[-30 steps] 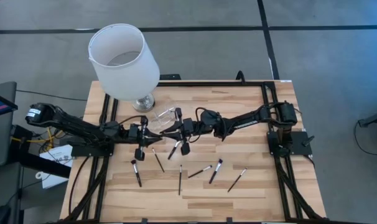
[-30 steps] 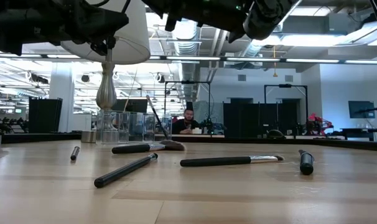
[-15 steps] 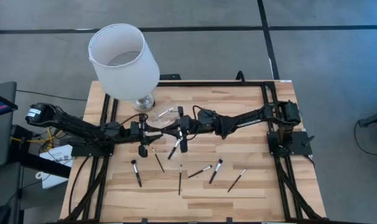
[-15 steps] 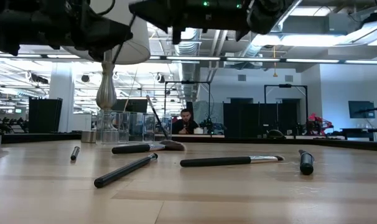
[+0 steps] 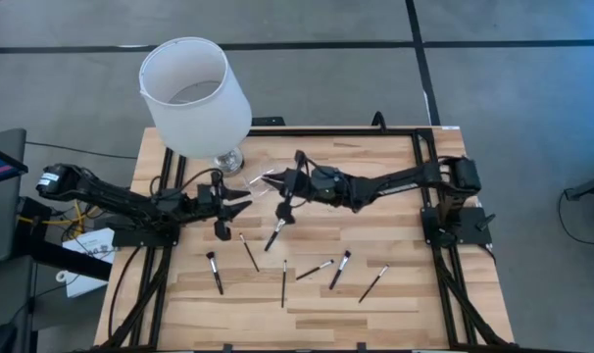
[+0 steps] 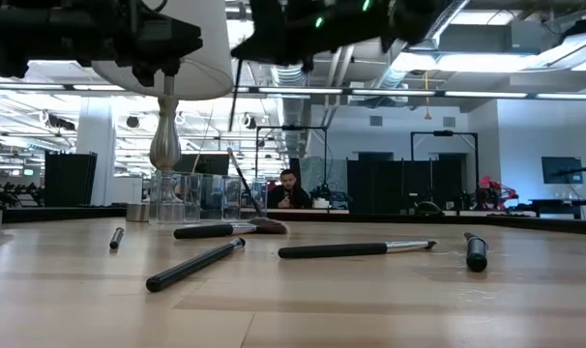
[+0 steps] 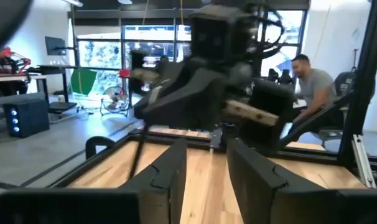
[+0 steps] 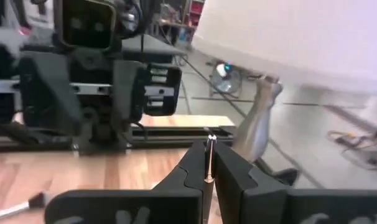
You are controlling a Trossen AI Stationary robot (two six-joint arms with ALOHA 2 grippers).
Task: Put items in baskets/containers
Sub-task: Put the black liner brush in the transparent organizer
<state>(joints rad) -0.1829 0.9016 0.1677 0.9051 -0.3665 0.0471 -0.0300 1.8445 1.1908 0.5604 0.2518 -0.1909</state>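
Right pincer (image 8: 208,163) pinches a thin brush (image 8: 209,155) with a silver ferrule near the clear cup (image 6: 198,196); left pincer (image 5: 240,200) sits parted, empty.

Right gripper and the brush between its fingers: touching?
Touching. The right wrist view shows the right gripper closed on a thin brush, fingers pressed against its handle on both sides.

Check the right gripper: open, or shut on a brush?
Shut on a brush. In the right wrist view the right gripper pinches a thin brush, held over the table near the lamp.
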